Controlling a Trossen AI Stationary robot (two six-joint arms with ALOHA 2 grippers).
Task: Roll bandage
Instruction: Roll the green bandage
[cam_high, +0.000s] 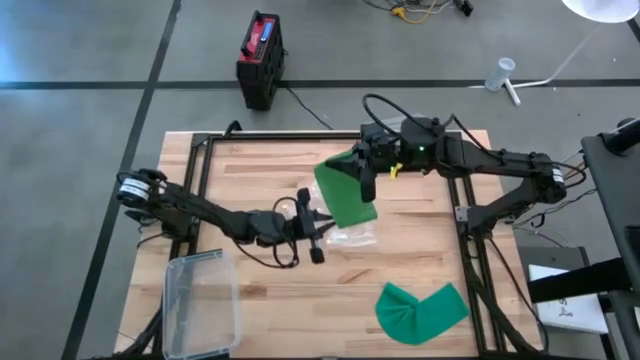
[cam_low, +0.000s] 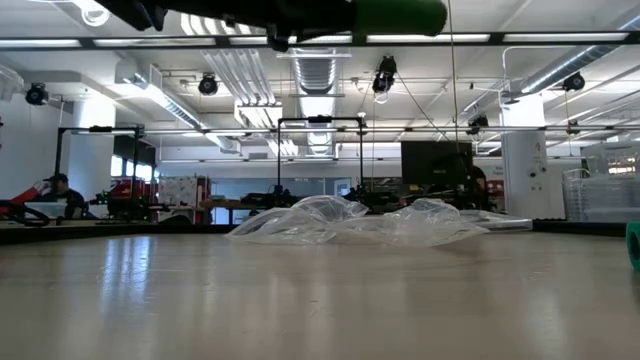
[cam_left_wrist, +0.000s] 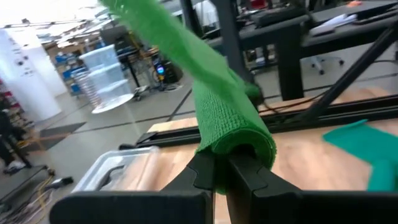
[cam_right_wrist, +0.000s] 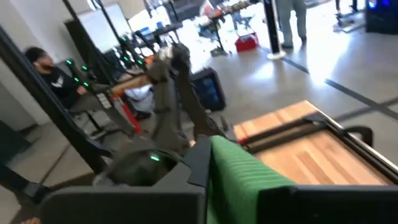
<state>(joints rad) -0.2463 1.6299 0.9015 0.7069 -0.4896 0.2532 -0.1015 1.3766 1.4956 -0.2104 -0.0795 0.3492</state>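
Green bandage (cam_high: 345, 193) is hanging mid-table above the surface, stretched between both arms, only its near end curling into a roll; most is still flat, so rolling is barely started. Left gripper (cam_high: 318, 226) is pinching the rolled end. Right gripper (cam_high: 366, 172) is clamping the far end.

Around the light wooden table (cam_high: 420, 255)

We see a clear plastic lidded bin (cam_high: 203, 303) at the table's front-left corner and a crumpled clear plastic wrapper (cam_high: 352, 236) near its middle. On the grey floor past the far edge stands a black-and-red battery box (cam_high: 260, 58). We also spot a seated person (cam_right_wrist: 53, 78) in the room behind.
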